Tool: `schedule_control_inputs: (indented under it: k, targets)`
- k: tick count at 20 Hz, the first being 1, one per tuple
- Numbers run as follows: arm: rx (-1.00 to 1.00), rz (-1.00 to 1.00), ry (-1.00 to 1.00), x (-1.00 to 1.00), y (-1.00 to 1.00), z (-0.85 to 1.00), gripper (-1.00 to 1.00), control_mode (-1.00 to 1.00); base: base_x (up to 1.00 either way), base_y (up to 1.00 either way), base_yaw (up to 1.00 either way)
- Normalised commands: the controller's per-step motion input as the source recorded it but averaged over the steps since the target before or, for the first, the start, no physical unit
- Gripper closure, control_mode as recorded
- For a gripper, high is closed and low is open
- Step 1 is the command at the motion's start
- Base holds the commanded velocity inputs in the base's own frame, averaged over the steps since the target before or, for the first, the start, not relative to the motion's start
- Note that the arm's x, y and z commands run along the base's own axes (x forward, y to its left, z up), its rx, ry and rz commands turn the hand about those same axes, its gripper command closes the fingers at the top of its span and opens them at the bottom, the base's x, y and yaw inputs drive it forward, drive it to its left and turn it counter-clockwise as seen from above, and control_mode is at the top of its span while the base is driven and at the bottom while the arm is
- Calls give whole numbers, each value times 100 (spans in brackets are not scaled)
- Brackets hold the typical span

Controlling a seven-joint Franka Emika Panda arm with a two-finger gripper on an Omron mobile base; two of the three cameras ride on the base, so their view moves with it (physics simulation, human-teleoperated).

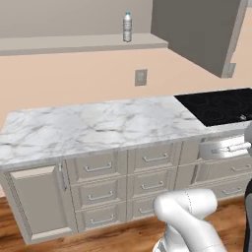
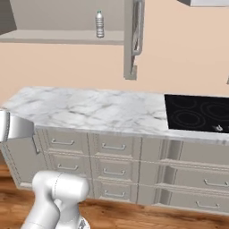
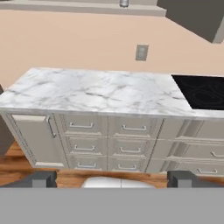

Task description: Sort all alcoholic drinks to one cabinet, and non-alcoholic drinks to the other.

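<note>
1. Marble-topped white table [image 1: 88, 129] runs across all three views, with a black glass cooktop [image 1: 219, 106] set into its right end. No bottles stand on its top in these frames.
2. One small clear plastic bottle with a pale teal cap [image 1: 127, 27] stands upright on the open shelf of the grey upper wall cabinet [image 2: 62, 36], near that shelf's right end and close to its front edge. This is a non-alcoholic drink, apparently already put away. In the hand view its base just shows at the top edge [image 3: 124, 3].
3. The grey cabinet door [image 1: 197, 29] hangs open to the right of the shelf.
4. The slim green glass bottles and the blue-labelled bottle are not to be found here, so where they stand I cannot say.
5. Gripper [image 3: 112, 177]: dark tips stand far apart at the bottom of the hand view, jaws fully spread, nothing between them. The hand is held well back from the table, facing the drawer fronts.
6. Judgement: a searching or repositioning stage. To do it well, keep the jaws wide, find the next bottle before reaching, and keep clear of the open door and the shelved bottle.
</note>
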Motion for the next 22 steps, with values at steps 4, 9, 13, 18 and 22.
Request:
schedule_control_inputs:
  k: [4,9,13,18,22]
  targets:
    - [0,0,0,0,0,0,-100,100,-50,-62,-6]
    - [0,0,0,0,0,0,-100,100,-14,-76,-4]
    - [0,0,0,0,0,0,-100,100,0,-75,0]
    - [0,0,0,0,0,0,-100,100,1,-74,0]
    - [0,0,0,0,0,0,-100,100,0,-74,0]
